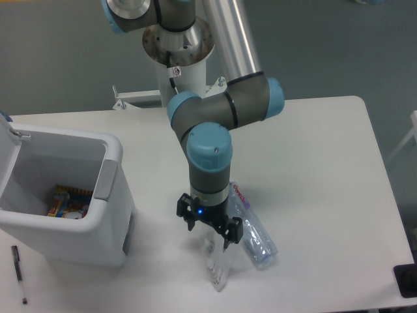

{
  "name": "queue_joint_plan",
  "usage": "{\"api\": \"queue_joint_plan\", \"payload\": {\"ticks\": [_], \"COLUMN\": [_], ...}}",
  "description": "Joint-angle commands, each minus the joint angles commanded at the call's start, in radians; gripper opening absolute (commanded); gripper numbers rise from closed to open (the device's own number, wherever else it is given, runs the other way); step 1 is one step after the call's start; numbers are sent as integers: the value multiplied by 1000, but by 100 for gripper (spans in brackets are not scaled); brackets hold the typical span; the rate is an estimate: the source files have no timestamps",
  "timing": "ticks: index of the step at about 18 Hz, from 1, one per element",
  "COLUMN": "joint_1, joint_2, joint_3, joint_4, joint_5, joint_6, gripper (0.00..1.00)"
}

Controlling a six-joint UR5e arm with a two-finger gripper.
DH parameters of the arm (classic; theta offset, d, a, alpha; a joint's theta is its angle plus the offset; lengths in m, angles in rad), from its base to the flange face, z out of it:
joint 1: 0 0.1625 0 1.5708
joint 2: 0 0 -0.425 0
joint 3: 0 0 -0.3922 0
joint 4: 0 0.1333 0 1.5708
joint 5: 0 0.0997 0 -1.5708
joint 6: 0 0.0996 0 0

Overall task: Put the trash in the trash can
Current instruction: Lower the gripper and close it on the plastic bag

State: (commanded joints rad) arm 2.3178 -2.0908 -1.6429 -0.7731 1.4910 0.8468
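The clear plastic water bottle (254,231) lies on the table, its upper end hidden behind my arm. The crumpled clear wrapper (219,267) lies just left of it, partly under my gripper (210,229). My gripper hangs directly above the wrapper's top end with its black fingers spread apart and nothing held. The white trash can (62,195) stands open at the left, with colourful items at its bottom.
A thin black pen (19,274) lies at the front left, beside the trash can. A dark object (405,280) sits at the table's right front edge. The robot's base column (177,62) rises at the back.
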Motion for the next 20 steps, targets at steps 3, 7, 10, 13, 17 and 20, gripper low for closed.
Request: {"api": "queue_joint_plan", "payload": {"ticks": [3, 7, 10, 13, 17, 20], "joint_1": [0, 0, -2, -5, -3, -5], "joint_2": [-20, -46, -55, -58, -55, -57], "joint_3": [20, 58, 78, 86, 89, 106], "joint_4": [2, 2, 2, 2, 2, 0], "joint_5": [-2, -2, -2, 0, -2, -6], "joint_6": [-31, -106, -146, -152, -169, -201], "gripper": [99, 63, 43, 33, 14, 6]}}
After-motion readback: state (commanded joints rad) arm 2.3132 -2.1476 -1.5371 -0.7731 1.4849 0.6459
